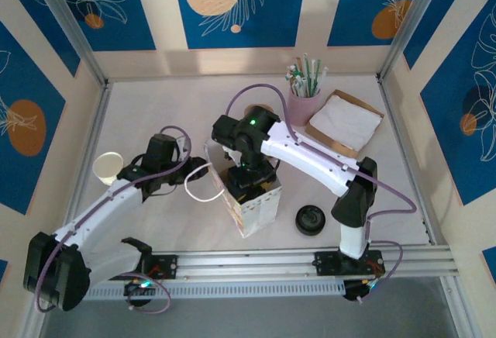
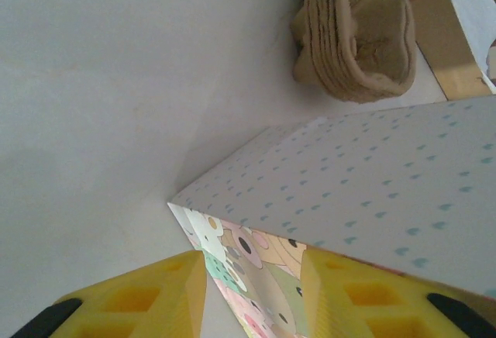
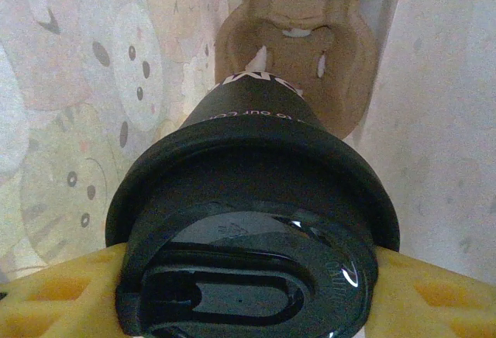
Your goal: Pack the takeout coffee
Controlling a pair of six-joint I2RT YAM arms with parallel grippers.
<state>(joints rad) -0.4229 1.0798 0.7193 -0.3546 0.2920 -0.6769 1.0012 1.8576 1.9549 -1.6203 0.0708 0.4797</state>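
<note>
The takeout coffee (image 3: 256, 191), dark-sided with a black round lid, hangs inside the patterned paper bag (image 1: 261, 210) at the table's middle. My right gripper (image 3: 248, 291) is shut on it, one yellow finger on each side of the lid. Below the cup, a brown pulp cup carrier (image 3: 298, 36) lies at the bag's bottom. In the top view my right gripper (image 1: 249, 177) reaches down into the bag's mouth and hides the cup. My left gripper (image 2: 252, 280) is opening beside the bag's (image 2: 372, 183) left wall, at its upper edge, where the top view shows the left gripper (image 1: 203, 171).
A plain cream paper cup (image 1: 108, 167) stands left of the left arm. A loose black lid (image 1: 310, 219) lies right of the bag. Behind are a pink cup of straws (image 1: 304, 99), napkins on a brown tray (image 1: 345, 123) and a stack of pulp carriers (image 2: 360, 36).
</note>
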